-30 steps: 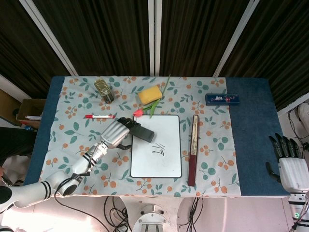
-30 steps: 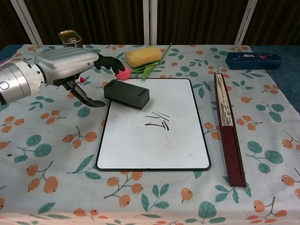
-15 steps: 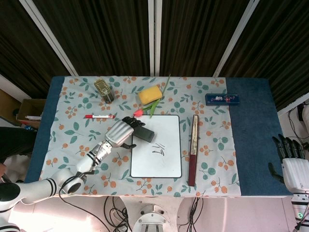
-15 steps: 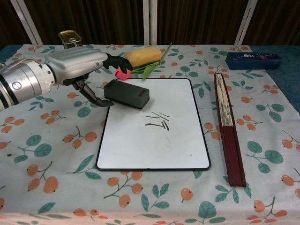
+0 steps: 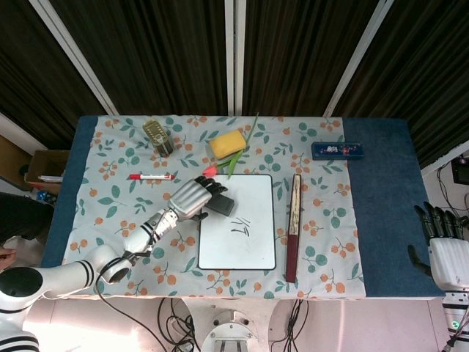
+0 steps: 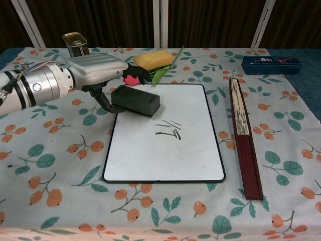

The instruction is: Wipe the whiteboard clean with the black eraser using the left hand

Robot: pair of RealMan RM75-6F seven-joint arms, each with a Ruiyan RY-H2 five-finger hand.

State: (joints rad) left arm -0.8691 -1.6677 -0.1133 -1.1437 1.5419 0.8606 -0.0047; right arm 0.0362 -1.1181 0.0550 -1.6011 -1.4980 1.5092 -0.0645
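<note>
Head view. The left hand (image 5: 192, 198) reaches over the eraser (image 5: 217, 199), which lies on the near-left... rather, the far-left corner of the whiteboard (image 5: 238, 242). The fingers arch over the eraser's left end, but contact cannot be told from here. One group of black strokes (image 5: 239, 226) sits near the board's centre. The right hand (image 5: 442, 243) hangs off the bench's right edge, fingers spread, holding nothing. Count: one whiteboard, one eraser, one red marker (image 5: 151, 177) toward the left edge, one tin (image 5: 157, 136) near the far-left corner, one yellow sponge (image 5: 227, 142) at the far edge, one red flower (image 5: 229, 164) between sponge and board, one folded fan (image 5: 293, 227) just beside the board's right edge, one blue case (image 5: 338, 150) toward the far right.

Chest view. The step in hand is judged to be the grasp. The left hand (image 6: 100, 73) spans the eraser (image 6: 135, 100), thumb at its left end and fingers reaching over its far side; the fingers are partly open and do not appear closed on it. The strokes (image 6: 169, 129) stand unwiped on the whiteboard (image 6: 165, 155). The next move calls for closing thumb and fingers on the eraser's long sides, then drawing it flat toward the board's centre across the strokes. The right hand is out of this view. The tin (image 6: 76, 43), sponge (image 6: 152, 61), fan (image 6: 243, 135) and case (image 6: 271, 65) show here once each.
</note>
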